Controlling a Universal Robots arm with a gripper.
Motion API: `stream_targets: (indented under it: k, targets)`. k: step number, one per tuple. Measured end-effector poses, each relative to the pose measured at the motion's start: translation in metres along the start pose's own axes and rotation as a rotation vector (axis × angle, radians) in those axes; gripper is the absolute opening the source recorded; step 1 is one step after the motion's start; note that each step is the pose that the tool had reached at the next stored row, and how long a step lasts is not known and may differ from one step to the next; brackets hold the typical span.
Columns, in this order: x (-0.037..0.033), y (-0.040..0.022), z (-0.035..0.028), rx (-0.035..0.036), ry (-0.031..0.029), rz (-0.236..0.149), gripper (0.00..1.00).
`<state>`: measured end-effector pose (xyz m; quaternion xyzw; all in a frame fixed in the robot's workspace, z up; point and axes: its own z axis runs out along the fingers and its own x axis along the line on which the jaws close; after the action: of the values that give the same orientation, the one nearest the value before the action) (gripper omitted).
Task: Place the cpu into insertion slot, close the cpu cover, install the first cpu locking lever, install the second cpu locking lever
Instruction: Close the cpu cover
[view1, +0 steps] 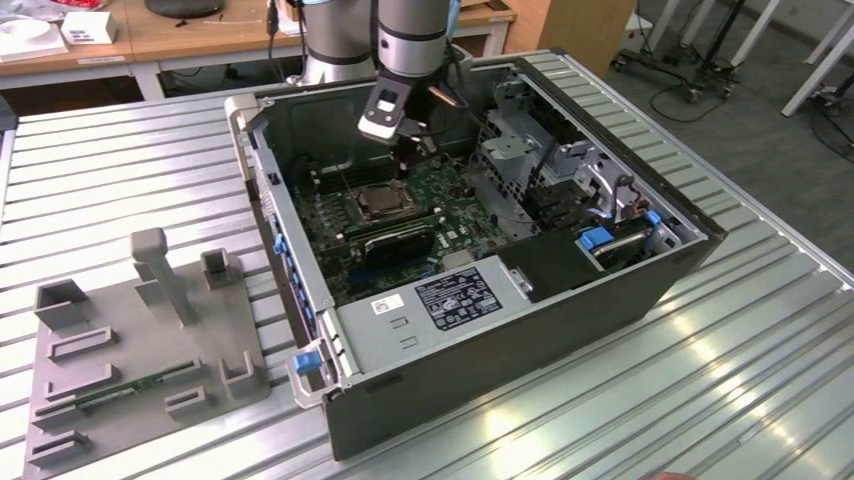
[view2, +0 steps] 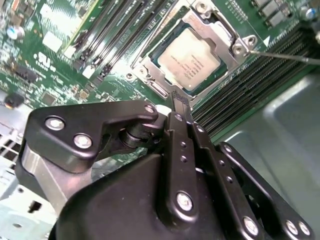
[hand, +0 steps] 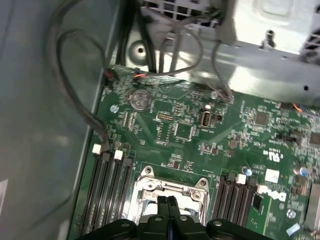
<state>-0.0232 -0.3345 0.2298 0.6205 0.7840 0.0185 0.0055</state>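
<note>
The cpu, a dull silver square, lies flat in the insertion slot on the green board. The cpu cover, a thin silver frame, lies down around it with the chip showing through its cut-out. A thin metal locking lever sticks out sideways from one corner of the socket. My gripper is shut with nothing between its black fingers, and its tip hovers just beside the socket's edge. In the exterior view the gripper hangs inside the open case, just above and behind the cpu.
Long black memory slots flank the socket on both sides. A grey drive cage stands to the exterior view's right of the gripper, and loose cables hang near the board's far edge. A grey fixture tray lies outside the case.
</note>
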Motion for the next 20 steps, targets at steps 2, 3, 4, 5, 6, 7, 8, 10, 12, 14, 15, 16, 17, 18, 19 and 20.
stream_targets:
  k: [2, 3, 4, 5, 6, 7, 8, 10, 12, 14, 15, 16, 17, 18, 19, 20]
  targets:
    - [0.0, 0.0, 0.0001, 0.0005, 0.0013, -0.036, 0.11]
    - [0.0, 0.0, 0.0001, 0.0008, 0.0019, -0.055, 0.11]
    - [0.0, 0.0, 0.0001, 0.0011, 0.0026, -0.073, 0.11]
    - [0.0, 0.0, 0.0001, 0.0013, 0.0033, -0.091, 0.11]
    - [0.0, 0.0, 0.0002, 0.0016, 0.0038, -0.109, 0.11]
    - [0.0, 0.0, 0.0002, 0.0019, 0.0045, -0.127, 0.11]
    - [0.0, 0.0, 0.0002, 0.0021, 0.0052, -0.145, 0.11]
    - [0.0, 0.0, 0.0003, 0.0026, 0.0065, -0.182, 0.11]
    - [0.0, 0.0, 0.0004, 0.0032, 0.0078, -0.218, 0.11]
    - [0.0, 0.0, 0.0004, 0.0037, 0.009, -0.254, 0.11]
    - [0.0, 0.0, 0.0005, 0.0039, 0.0097, -0.272, 0.11]
    - [0.0, 0.0, 0.0005, 0.0042, 0.0104, -0.293, 0.11]
    - [0.0, 0.0, 0.0005, 0.0044, 0.0111, -0.311, 0.11]
    - [0.0, 0.0, 0.0005, 0.0047, 0.0117, -0.329, 0.11]
    - [0.0, 0.0, 0.0005, 0.005, 0.0123, -0.346, 0.11]
    - [0.0, 0.0, 0.0005, 0.0052, 0.013, -0.364, 0.11]
